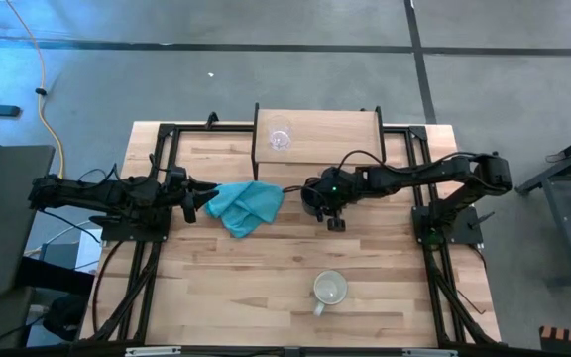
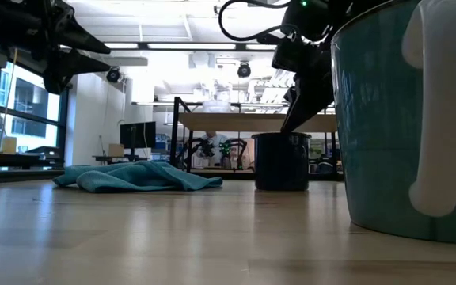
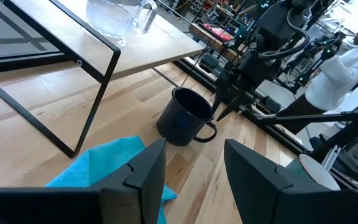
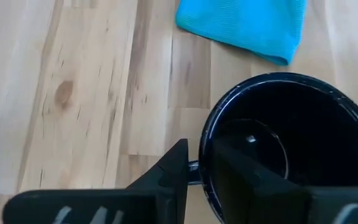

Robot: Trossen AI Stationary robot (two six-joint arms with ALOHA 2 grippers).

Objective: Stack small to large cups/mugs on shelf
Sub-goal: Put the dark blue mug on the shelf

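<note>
One black mug [image 4: 291, 155] — rigid, glossy, likely slippery; right gripper [image 4: 201, 171] straddles its rim, jaws slightly parted — beside the cloth [image 1: 246, 205].

Bright, even overhead light, ceiling strips glaring in the low view, whose near teal-green mug [image 2: 406, 119] looms blurred.

A crumpled teal cloth [image 1: 246, 205] lies on the wooden tabletop [image 1: 266, 278], just in front of the left fingers and to one side of the right fingers, apart from them. From table height it shows as a low, rumpled heap [image 2: 133, 177]. Beyond the table, past the left fingers, a person in a white top [image 3: 340, 68] shows among workbenches and equipment. A yellow cable [image 1: 40, 69] runs across the grey floor [image 1: 167, 79].
</note>
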